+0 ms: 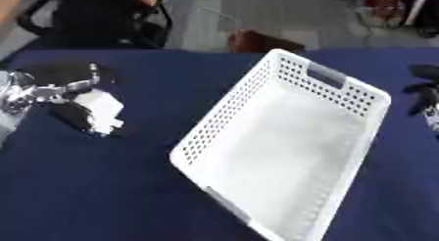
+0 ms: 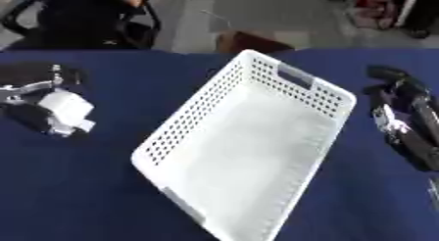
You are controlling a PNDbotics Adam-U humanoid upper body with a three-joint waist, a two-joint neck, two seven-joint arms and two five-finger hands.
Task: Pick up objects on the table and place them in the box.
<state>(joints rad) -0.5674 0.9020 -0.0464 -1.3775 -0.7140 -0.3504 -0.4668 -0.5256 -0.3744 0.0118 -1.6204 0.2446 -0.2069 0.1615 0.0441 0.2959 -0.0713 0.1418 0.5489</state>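
1. Dark blue cloth covers the worktop (image 1: 94, 186); beyond its far edge lie grey floor and a black chair (image 1: 94, 19).
2. On the cloth, a white perforated box (image 1: 283, 152) sits askew, its slotted handle end toward the far right and nothing inside it.
3. At the left edge, my left hand (image 1: 60, 95) has its fingers curled round a white blocky object (image 1: 103, 110), which sits at the cloth; I cannot tell whether it is lifted. It is well apart from the box.
4. My right hand (image 2: 403, 117) shows best in the right eye view, black fingers relaxed and spread, holding nothing, resting right of the box.
5. By contrast, the left eye view catches only its fingertips at the right edge.
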